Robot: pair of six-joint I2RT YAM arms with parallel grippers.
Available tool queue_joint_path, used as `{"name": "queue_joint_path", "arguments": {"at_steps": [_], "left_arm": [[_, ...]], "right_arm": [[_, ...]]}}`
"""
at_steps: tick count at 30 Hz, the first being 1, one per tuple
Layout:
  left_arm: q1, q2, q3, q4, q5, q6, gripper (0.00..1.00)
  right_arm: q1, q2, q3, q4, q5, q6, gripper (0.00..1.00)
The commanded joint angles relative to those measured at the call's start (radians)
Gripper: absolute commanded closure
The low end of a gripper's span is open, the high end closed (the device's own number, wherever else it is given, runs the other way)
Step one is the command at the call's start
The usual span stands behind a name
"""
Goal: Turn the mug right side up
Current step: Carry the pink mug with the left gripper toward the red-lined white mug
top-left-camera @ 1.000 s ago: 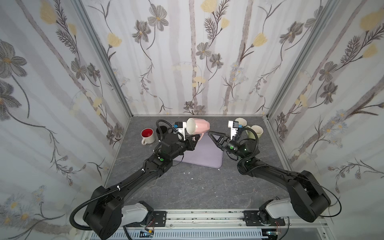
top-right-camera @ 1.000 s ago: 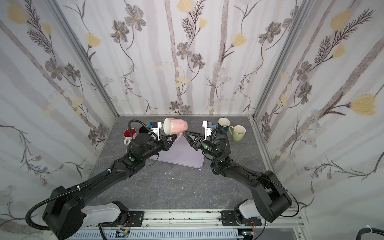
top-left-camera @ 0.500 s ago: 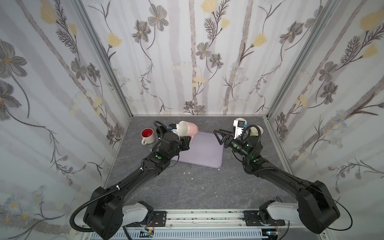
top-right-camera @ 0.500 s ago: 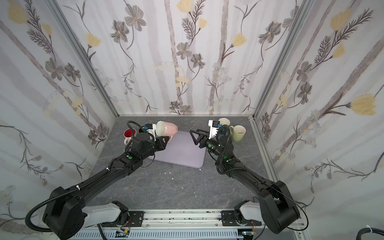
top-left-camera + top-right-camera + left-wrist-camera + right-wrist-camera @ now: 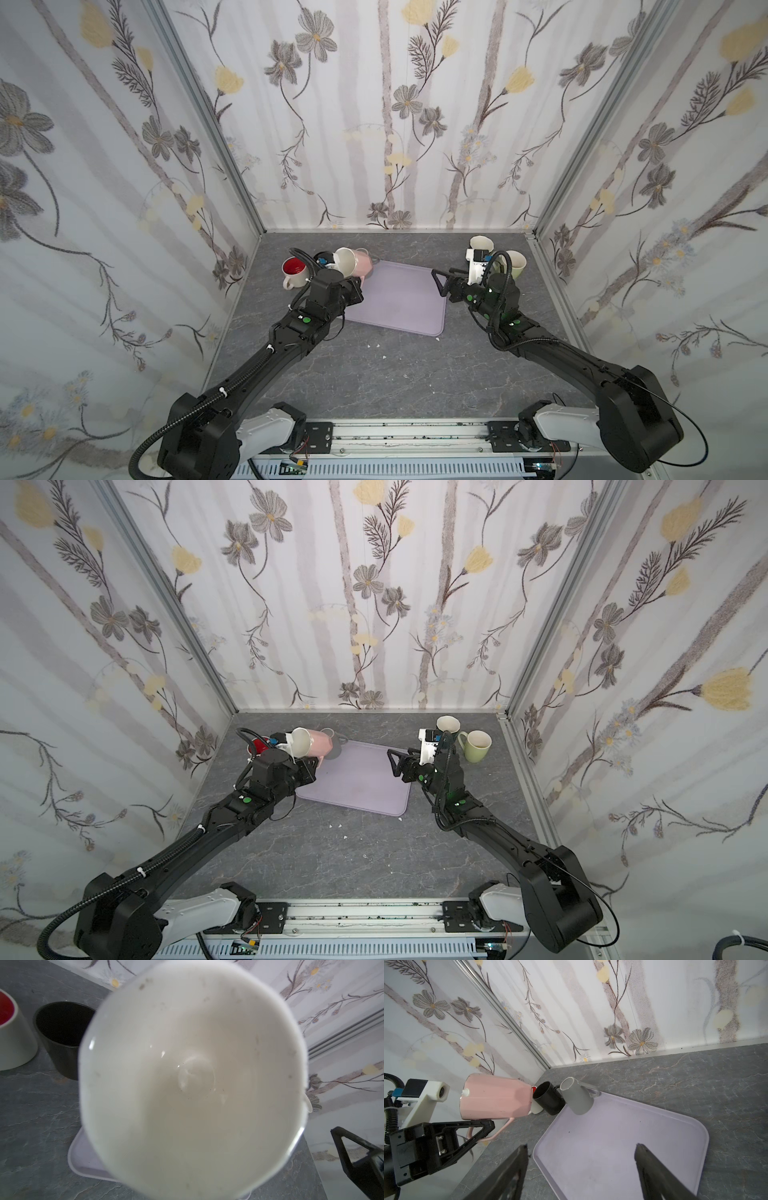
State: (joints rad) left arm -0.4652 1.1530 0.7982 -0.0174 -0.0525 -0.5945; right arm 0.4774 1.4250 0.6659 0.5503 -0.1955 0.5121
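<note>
Left wrist view shows pink mug empty, left gripper clamped on its handle, right gripper apart.

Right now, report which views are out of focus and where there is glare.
Left wrist view: pink mug fills the frame, rim blurred, small glints inside. Right wrist view: right tool soft up close, tray sharp. Both top views: sharp, evenly lit.

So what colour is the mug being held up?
The mug is pink outside, white inside; clearest in the right wrist view.
</note>
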Motion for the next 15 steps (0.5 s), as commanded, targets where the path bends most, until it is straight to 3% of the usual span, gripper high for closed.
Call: {"name": "queue_joint_path", "arguments": {"at_steps": [1,8,15], "left_arm": [[0.023,0.009,0.02,0.029,-0.068,-0.008,1.0],[0.092,0.077,0.08,-0.102,-0.154,-0.026,1.0],[0.195,0.089,0.08,-0.228,-0.221,-0.057,1.0]], "right_arm": [[0.0,0.011,-0.017,0.075,0.002,0.019,0.19],[0.001,0.008,-0.043,0.072,0.014,0.019,0.19],[0.001,0.02,-0.009,-0.05,0.076,-0.038,0.19]]}}
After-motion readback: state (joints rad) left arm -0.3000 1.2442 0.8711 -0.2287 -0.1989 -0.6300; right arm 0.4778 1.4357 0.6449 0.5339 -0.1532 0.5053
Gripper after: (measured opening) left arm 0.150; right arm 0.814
